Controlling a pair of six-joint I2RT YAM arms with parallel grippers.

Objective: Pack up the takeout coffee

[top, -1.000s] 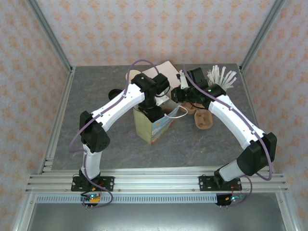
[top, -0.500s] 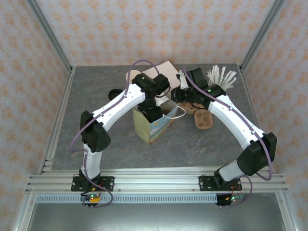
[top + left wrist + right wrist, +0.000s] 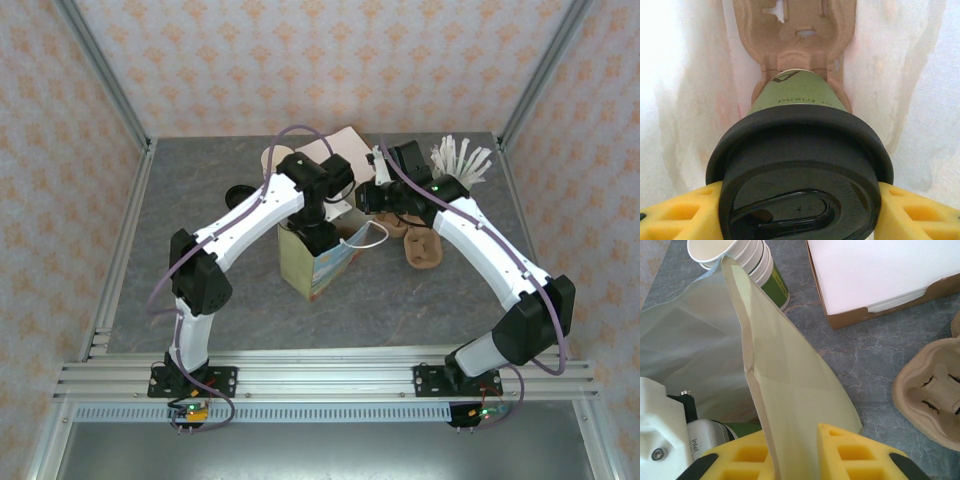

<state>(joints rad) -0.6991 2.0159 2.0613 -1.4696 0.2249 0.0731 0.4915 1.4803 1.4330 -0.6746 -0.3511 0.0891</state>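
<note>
Down inside the tall paper bag [image 3: 315,265], standing mid-counter [image 3: 200,190], the left tool [image 3: 799,220] is clasped on the takeout coffee [image 3: 795,100], its yellow fingers [image 3: 680,215] pressing either side of the round black lid [image 3: 800,165]. Beneath the cup, on the bag's floor, lies a brown pulp carrier [image 3: 795,30]. The cup looks light and easily dented. Its paper wall would likely give under a hard squeeze, while the plastic lid is stiffer but smooth and might slip or pop off. The firmest hold is probably just under the lid, where the rolled rim braces the paper. Whether it holds liquid cannot be told. The cup's base is hidden by its own body, so it is unclear whether it sits in the carrier or hangs above it. The bag's walls are washed out by glare. To the right, the right tool [image 3: 792,455] is pinched on the bag's upper edge, holding the mouth apart. Past it on the counter are a stack of lidless cups [image 3: 740,255], a box of white napkins [image 3: 880,275] and a second pulp carrier [image 3: 930,390], cut off at the frame edge.
</note>
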